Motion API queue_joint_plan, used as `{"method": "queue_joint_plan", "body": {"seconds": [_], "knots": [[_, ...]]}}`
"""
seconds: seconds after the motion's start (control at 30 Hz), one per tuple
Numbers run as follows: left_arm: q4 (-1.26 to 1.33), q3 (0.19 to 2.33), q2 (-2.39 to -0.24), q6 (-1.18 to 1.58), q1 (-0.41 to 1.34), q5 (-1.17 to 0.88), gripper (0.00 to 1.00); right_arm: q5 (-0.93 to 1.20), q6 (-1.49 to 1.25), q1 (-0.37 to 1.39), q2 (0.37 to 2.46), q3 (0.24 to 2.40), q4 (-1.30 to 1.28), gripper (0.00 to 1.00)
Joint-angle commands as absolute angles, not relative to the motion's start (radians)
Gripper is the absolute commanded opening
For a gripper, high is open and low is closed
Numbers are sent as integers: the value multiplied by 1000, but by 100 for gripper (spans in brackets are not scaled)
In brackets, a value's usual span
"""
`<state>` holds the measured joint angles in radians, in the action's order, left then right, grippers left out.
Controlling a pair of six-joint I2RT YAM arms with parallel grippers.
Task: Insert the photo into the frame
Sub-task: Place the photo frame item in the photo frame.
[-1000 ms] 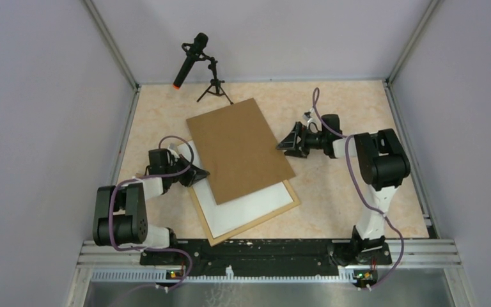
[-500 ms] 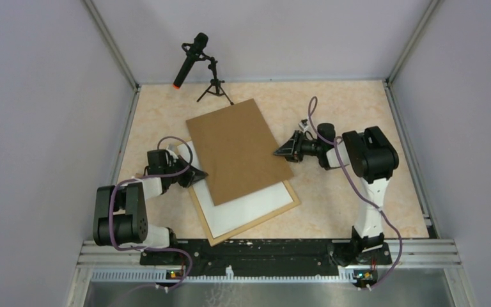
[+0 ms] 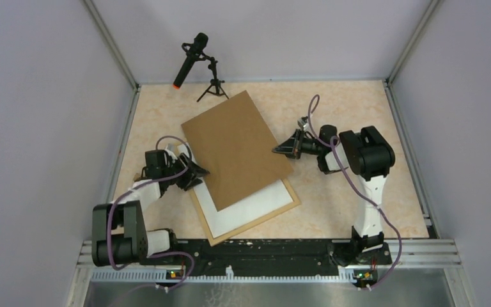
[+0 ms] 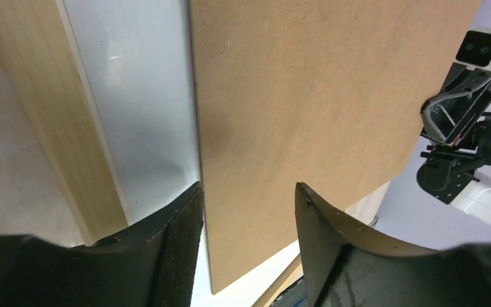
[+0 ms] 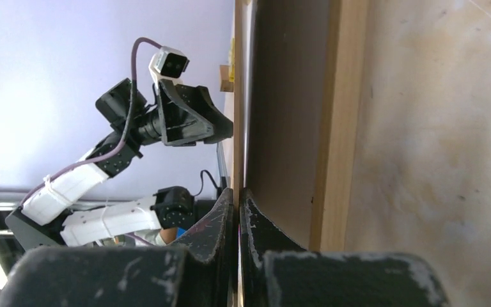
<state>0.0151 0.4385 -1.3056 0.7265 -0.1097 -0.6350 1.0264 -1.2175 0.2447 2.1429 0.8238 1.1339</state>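
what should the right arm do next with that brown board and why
Probably lift the backing board clear with the right gripper: its fingers are pinched shut on the board's edge, the left gripper is open, and the board covers much of the frame.

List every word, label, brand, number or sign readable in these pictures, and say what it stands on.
None: no text can be read in any view.
The brown board, the white sheet, the wooden frame and the microphone show no print, label or number.
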Motion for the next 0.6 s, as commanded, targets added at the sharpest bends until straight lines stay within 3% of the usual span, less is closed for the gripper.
{"method": "queue_joint_plan", "body": {"seconds": [0.0, 0.13, 0.3, 0.4, 0.57], "knots": [[-155, 501, -1192, 649, -109, -569, 66, 1094, -1271, 248, 2182, 813, 1374, 0], [-285, 545, -1113, 626, -109, -471, 84, 1108, -1329, 238, 2203, 808, 1455, 0], [-409, 571, -1026, 652, -109, -247, 98, 1114, -1337, 234, 2201, 804, 1450, 0], [-344, 508, -1018, 695, -109, -255, 98, 1117, -1332, 230, 2193, 799, 1421, 0], [-180, 409, -1061, 731, -109, -463, 98, 1100, -1309, 230, 2149, 766, 1367, 0]]}}
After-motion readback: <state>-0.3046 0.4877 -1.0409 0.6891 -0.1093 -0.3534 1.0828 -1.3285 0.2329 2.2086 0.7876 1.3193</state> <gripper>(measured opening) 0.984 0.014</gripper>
